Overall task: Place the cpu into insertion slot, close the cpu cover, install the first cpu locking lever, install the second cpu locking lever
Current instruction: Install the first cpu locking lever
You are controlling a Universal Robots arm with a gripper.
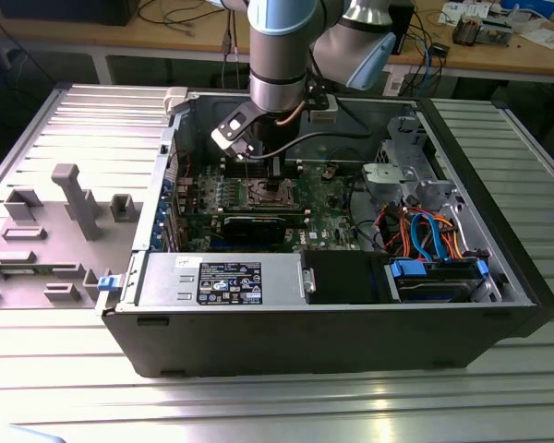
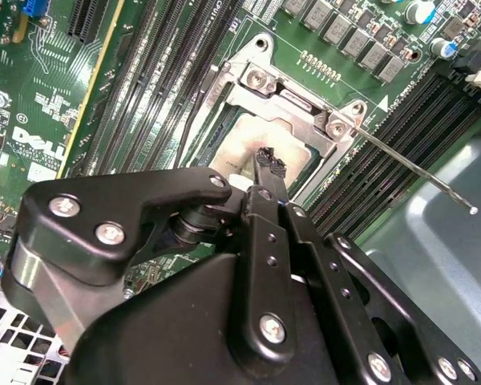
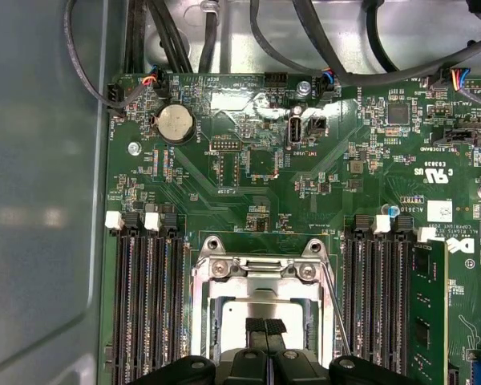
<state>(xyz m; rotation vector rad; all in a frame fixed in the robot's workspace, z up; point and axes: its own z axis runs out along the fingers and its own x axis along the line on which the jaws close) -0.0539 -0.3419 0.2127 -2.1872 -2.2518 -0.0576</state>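
Observation:
The cpu [image 3: 239, 311] lies in the insertion slot [image 3: 260, 281] on the green board, its dull silver top also seen in the second wrist view [image 2: 248, 144]. The cpu cover [image 3: 260, 271] lies down over it, framing the chip [image 2: 293, 100]. My gripper [image 3: 264, 326] hangs just above the chip's middle, fingertips [image 2: 266, 159] pressed together with nothing between them. A thin wire locking lever [image 2: 417, 175] sticks out free from the socket's corner, unlatched [image 3: 334, 313]. In the exterior view my gripper [image 1: 275, 180] reaches down into the open computer case onto the slot [image 1: 270, 192].
Long black memory slots [image 3: 144, 297] flank the socket on both sides, with one memory stick [image 3: 429, 313] seated. A coin battery [image 3: 176, 123] and cables [image 3: 353, 72] lie beyond. The grey case wall [image 3: 40, 200], a power supply [image 1: 222, 280] and drive cage [image 1: 439, 277] surround the board.

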